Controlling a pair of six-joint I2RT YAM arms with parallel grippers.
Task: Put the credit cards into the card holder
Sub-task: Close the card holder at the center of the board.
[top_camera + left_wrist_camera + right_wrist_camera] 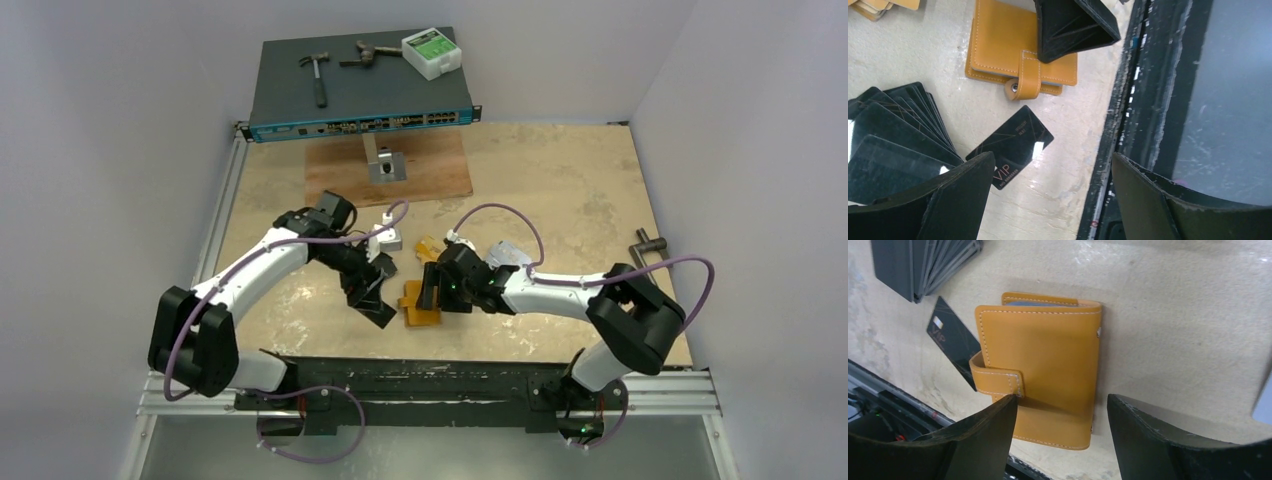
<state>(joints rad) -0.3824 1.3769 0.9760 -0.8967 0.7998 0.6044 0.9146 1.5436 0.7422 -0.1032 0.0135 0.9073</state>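
The orange card holder [1048, 355] lies closed on the table with its snap tab [995, 380] unfastened; it also shows in the left wrist view [1008, 45] and the top view [418, 308]. My right gripper [1062, 402] is open just above its near end, one finger by the tab. A fanned pile of black credit cards [893, 130] lies beside a single black VIP card [1013, 142]. My left gripper [1053, 165] is open and empty, one finger over the black cards, the other over the table. Orange-gold cards [428, 245] and silvery cards [505, 252] lie behind.
A network switch [360, 85] at the back carries a hammer [318, 75] and a white box [432, 52]. A wooden board [420, 170] with a metal block [385, 165] lies in front of it. A black rail [1138, 100] runs along the table's near edge.
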